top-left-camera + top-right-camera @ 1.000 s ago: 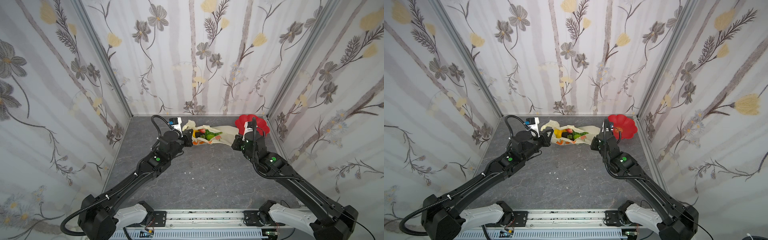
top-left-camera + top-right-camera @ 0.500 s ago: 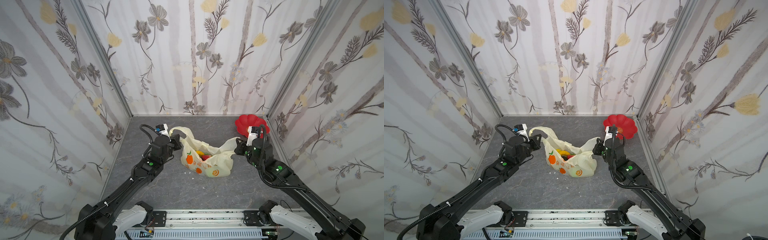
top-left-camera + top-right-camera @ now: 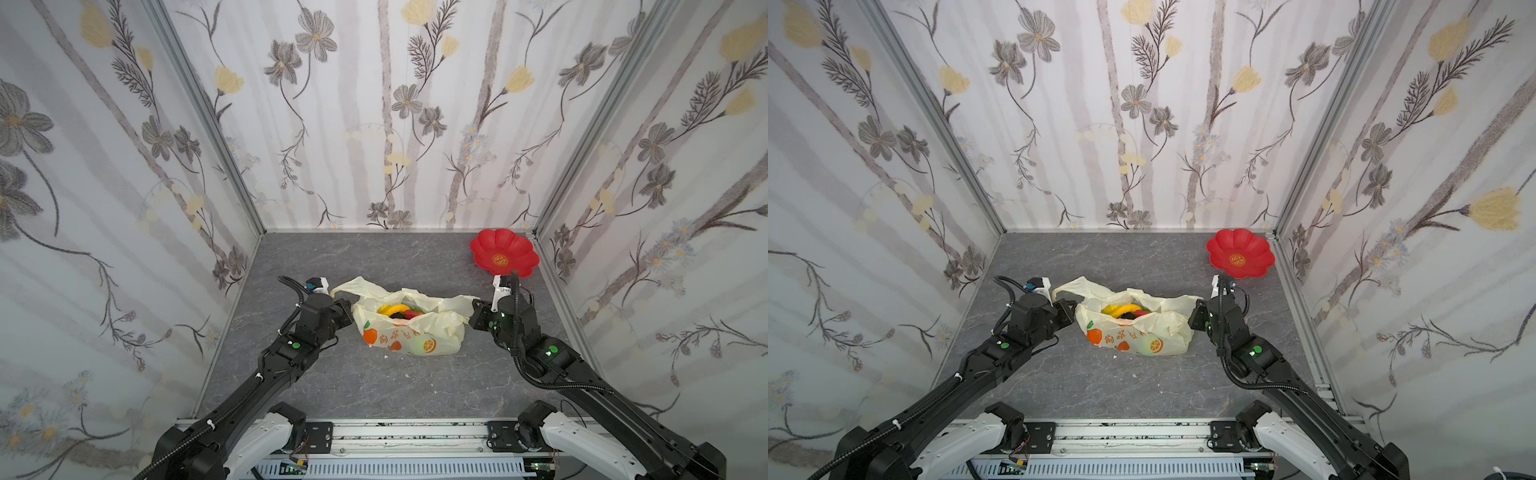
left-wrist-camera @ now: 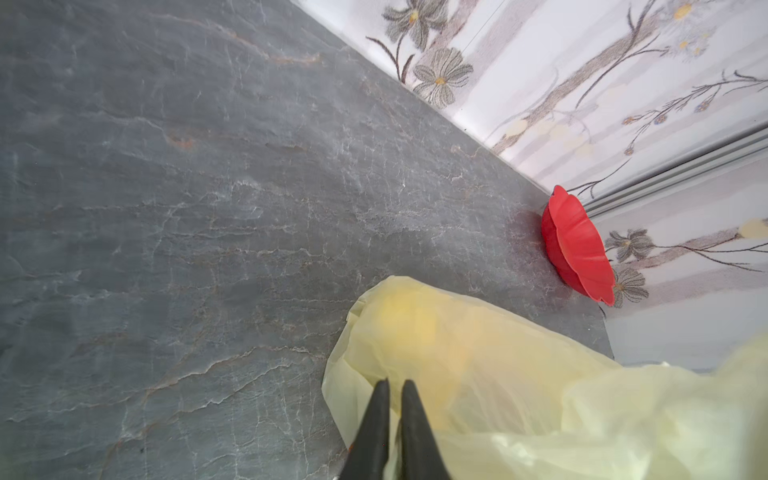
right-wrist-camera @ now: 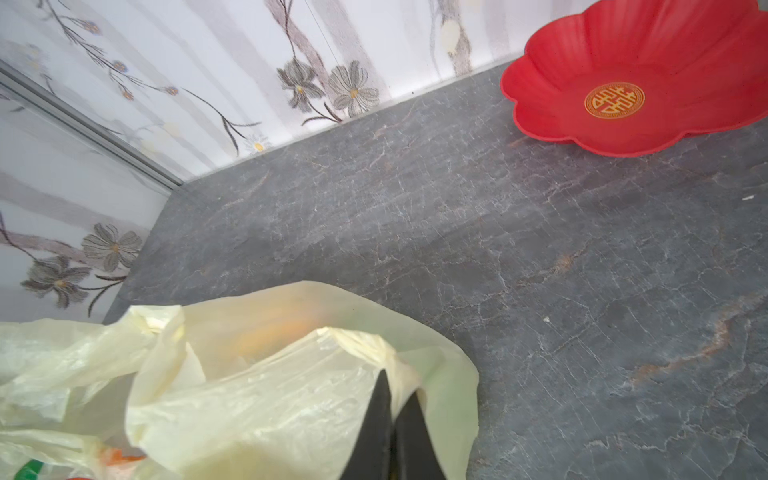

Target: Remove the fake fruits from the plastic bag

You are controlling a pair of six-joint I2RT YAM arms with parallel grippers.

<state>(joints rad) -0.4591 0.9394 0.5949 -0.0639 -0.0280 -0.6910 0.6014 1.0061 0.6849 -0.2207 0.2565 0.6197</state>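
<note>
In both top views the plastic bag (image 3: 411, 336) (image 3: 1142, 334) is seen standing in the middle of the grey counter (image 3: 374, 386), with its mouth open upward. The fake fruits (image 3: 395, 309), yellow, red and dark, are seen inside it. The left fingers (image 3: 347, 311) are placed at its left edge and the right fingers (image 3: 476, 311) at its right corner. A red plate (image 3: 503, 257) is set in the far right corner.

In the left wrist view the left fingers (image 4: 378, 415) are seen a little apart, before the bag film.

In the right wrist view the right fingers (image 5: 374, 424) are pressed together on a fold of the bag.
</note>
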